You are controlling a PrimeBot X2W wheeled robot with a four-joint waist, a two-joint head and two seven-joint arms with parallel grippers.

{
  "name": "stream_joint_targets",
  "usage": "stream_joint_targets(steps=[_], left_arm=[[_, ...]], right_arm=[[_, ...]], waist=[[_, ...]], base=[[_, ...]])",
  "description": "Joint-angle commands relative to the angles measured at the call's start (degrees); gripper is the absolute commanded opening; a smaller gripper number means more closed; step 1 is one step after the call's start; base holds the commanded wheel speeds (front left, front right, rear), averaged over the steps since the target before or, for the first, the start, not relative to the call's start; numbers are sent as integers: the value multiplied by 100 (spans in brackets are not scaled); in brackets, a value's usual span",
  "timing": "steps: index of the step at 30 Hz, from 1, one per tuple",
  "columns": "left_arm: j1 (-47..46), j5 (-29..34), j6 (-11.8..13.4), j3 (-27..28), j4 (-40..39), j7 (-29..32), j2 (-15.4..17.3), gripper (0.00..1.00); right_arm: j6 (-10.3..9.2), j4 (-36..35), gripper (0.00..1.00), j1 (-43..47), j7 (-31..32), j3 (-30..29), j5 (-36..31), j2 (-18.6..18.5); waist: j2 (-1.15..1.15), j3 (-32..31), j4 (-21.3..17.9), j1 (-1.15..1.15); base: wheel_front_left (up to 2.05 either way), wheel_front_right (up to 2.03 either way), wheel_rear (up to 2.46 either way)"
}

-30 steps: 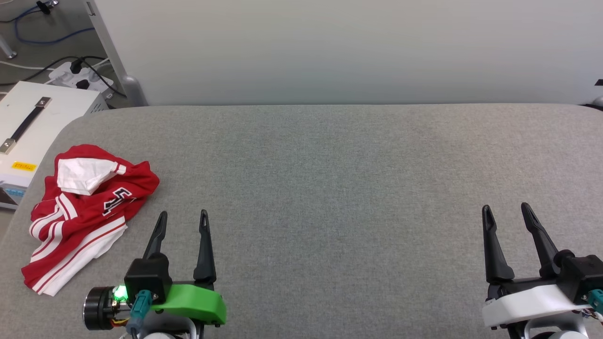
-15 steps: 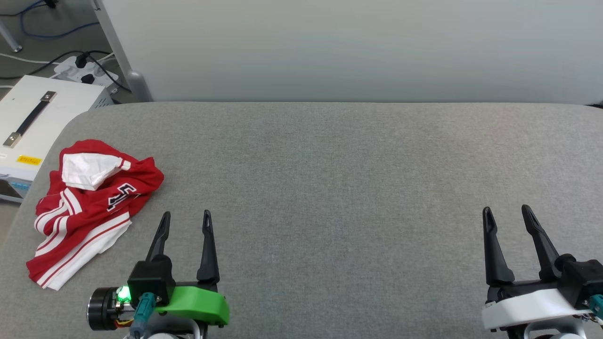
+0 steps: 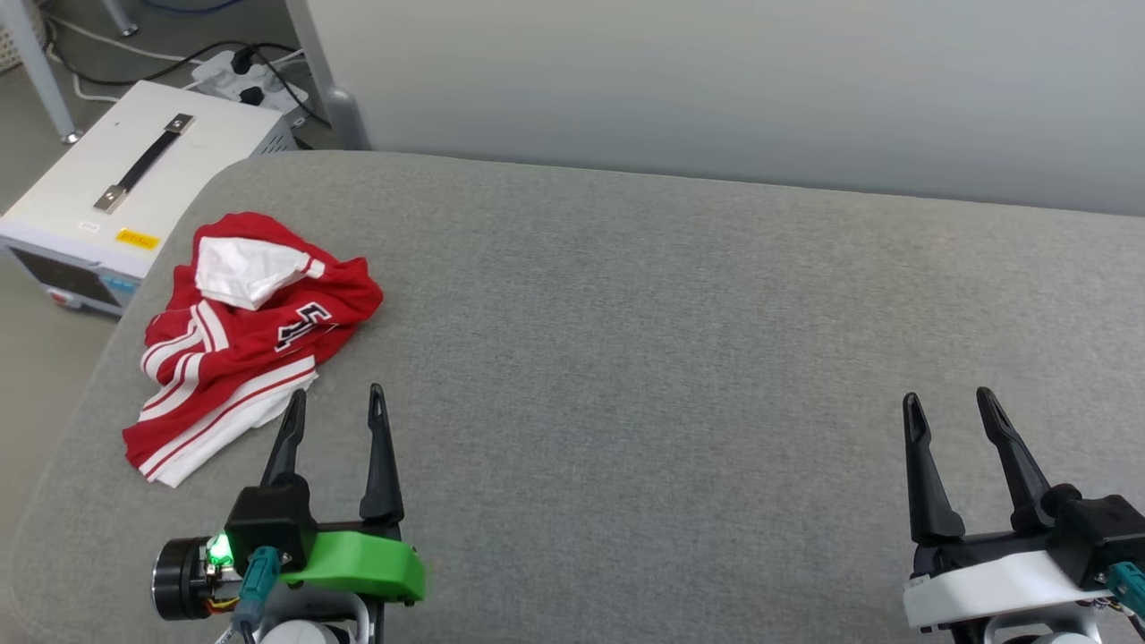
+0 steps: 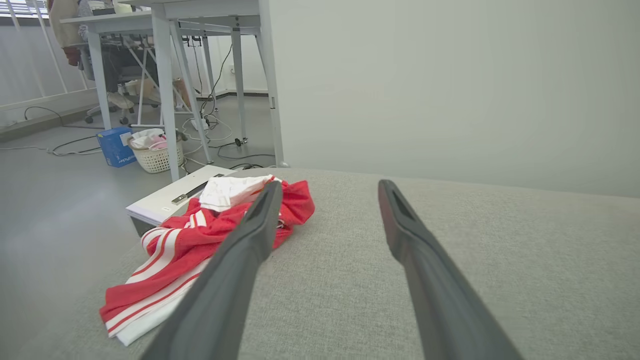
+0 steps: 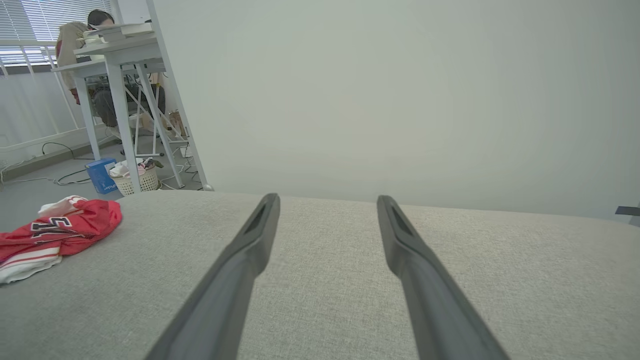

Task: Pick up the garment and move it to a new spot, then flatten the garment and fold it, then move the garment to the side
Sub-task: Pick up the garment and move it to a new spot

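- One garment (image 3: 250,335): a red shirt with white sleeves and striped trim, lying crumpled on the grey padded surface (image 3: 644,340), close to its left rim and toward the far left corner.
- Two grippers, each with two long dark fingers. The left gripper (image 3: 336,394) hovers well above the surface, short of the garment, fingers spread wide with only bare padding between them.
- The right gripper (image 3: 947,397) is well apart from the shirt on the right side, also spread wide and holding nothing.
- One white box (image 3: 134,170) with a black handle and a yellow label stands on the floor beside the surface's left corner. One power strip (image 3: 241,76) with black cables lies behind it.
- A pale panel (image 3: 716,80) runs along the far edge.
- Under a white table (image 4: 165,75) sit one woven basket (image 4: 155,155) and one blue box (image 4: 116,146).
- In the left wrist view, that gripper's own left finger crosses in front of the shirt and covers part of it.
- The black lettering is folded into the creases and reads only in fragments.
- The left fingertip does not touch the white hem.
- In the right wrist view the frame edge cuts off the shirt, and a person (image 5: 70,45) at the table is largely hidden.
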Motion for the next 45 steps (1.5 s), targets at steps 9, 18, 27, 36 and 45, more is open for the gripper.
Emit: stream_joint_targets(steps=[9, 18, 27, 36, 45], left_arm=[[-126, -151, 35, 138, 44, -33, -17, 100], [-97, -300, 58, 278, 89, -33, -17, 100], [-57, -381, 55, 361, 132, -33, -17, 100], [-66, -453, 64, 432, 176, -33, -17, 100], [-808, -441, -643, 988, 423, -33, 94, 100]], right_arm=[[-3, -79, 100, -64, -27, 114, -121, 0], [-3, -113, 100, -131, -27, 211, -194, 0], [-3, -130, 100, -115, -27, 269, -223, 0], [-3, -126, 100, -112, -27, 299, -264, 0], [-3, -160, 100, -250, -27, 418, -378, 0]], waist=[[0, 159, 965, 0], [0, 180, 1585, 0], [0, 175, 1930, 0], [0, 191, 1979, 0], [0, 411, 1742, 0]], base=[[0, 0, 0], [0, 0, 0], [0, 0, 0], [0, 0, 0], [0, 0, 0]])
